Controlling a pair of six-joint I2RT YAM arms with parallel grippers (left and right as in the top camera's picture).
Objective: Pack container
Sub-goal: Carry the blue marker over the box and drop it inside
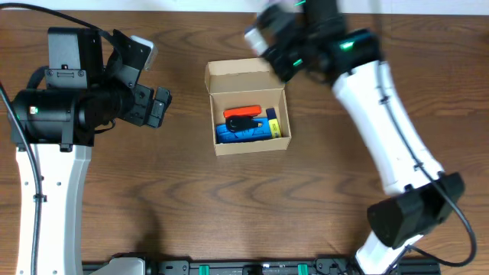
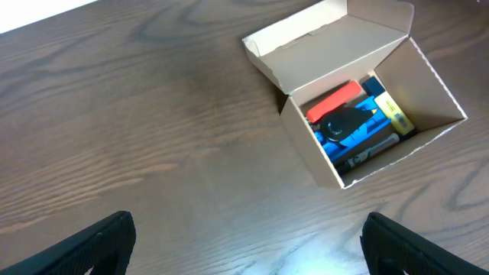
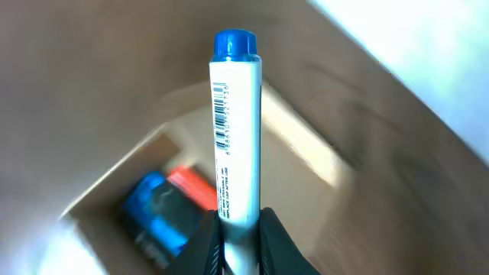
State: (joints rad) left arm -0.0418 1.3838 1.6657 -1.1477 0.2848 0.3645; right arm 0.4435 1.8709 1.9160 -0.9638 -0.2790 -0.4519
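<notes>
Box (image 1: pixel 238 76) mid-bench (image 1: pixel 229 214), toward far edge, flap open, pens (image 1: pixel 248 124) inside. Over its far side right jaws pinch marker (image 3: pixel 235 130) by tail, cap leading: probably lining up drop. Toward left edge, left jaws spread wide, well apart, leaving access.

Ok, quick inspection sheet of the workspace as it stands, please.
Surface: dark wood-grain table.
Job's things: cardboard container open, flap folded back. Orange, blue, black and yellow items lie inside. White marker with blue cap is held in the air near the container.
Clutter: nothing seen.
Grippers: left gripper open, empty, left of the container. Right gripper shut on the marker.
Cables: black cables run along both arms.
Surroundings: black rail at the table's near edge.
</notes>
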